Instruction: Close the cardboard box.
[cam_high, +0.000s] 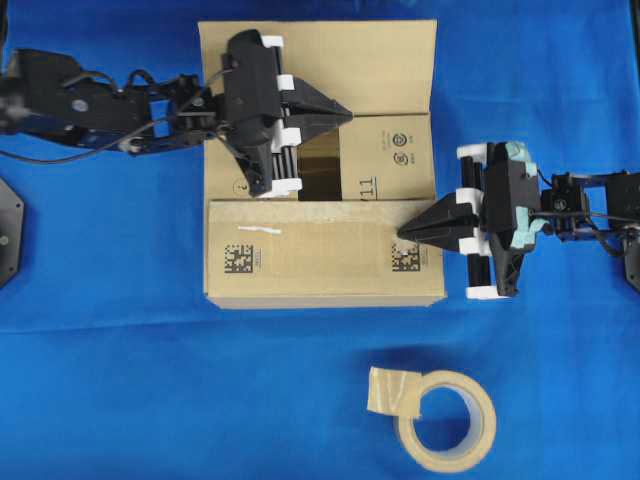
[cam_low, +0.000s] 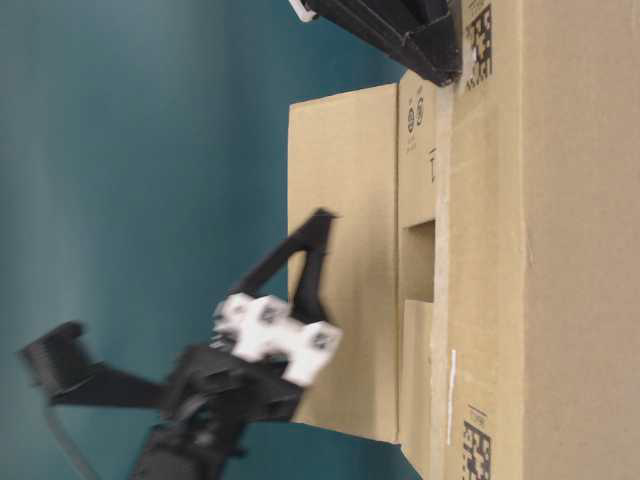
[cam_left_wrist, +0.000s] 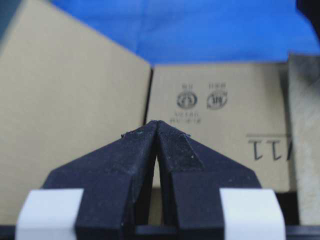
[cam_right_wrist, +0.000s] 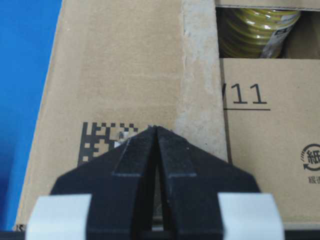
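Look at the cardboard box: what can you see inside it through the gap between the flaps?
Through the opening in the cardboard box, the right wrist view shows a yellow, ribbed, rounded item with a label. Most of it and the rest of the interior are covered by the flaps.

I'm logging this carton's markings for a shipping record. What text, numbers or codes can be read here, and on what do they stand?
"11", underlined: on the cardboard box's right end flap.
Two round recycling-type marks on the same flap: characters too small to read.
Two square printed codes on the near long flap: machine codes, not readable as text.
Tape roll: no text visible.
Yellow item inside the box: lettering too blurred to read.
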